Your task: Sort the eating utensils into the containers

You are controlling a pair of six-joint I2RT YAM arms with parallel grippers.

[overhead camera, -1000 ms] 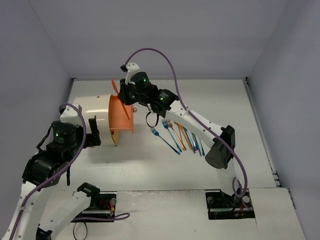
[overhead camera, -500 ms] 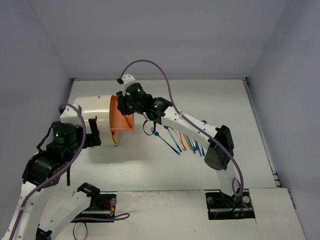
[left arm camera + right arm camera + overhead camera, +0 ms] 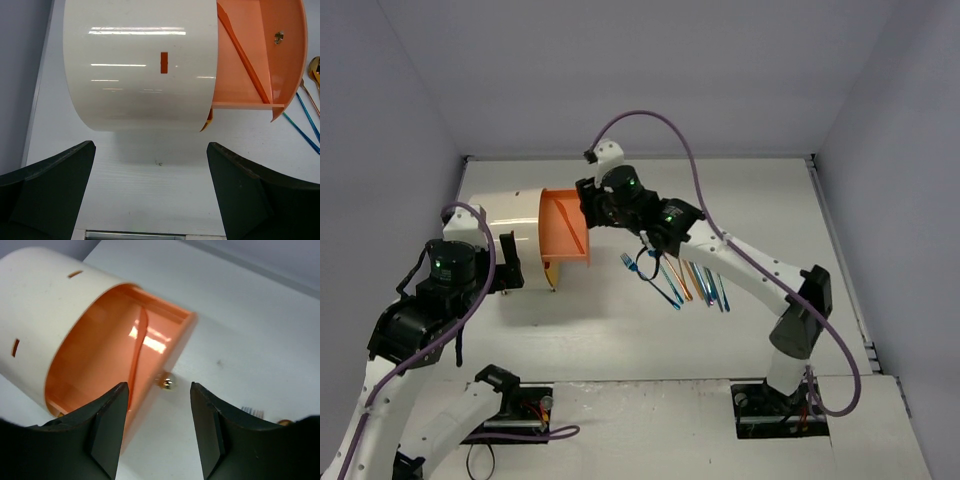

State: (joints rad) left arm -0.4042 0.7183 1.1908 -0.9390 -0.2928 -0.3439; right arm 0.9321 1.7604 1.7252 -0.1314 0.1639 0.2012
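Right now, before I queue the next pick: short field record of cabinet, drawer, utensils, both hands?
cabinet: cream drum on its side, left of centre
drawer: orange, slid out to the right; slim orange strip runs diagonally inside, divider or utensil unclear
utensils: row on the table right of the drawer, partly under the right arm
left hand: open, empty, facing the cabinet wall
right hand: open, empty, above the drawer front and its brass knob

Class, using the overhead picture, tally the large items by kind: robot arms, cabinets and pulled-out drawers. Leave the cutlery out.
Robot arms: 2 (left arm, right arm)
Cream drum cabinet: 1
Pulled-out orange drawer: 1
Total: 4
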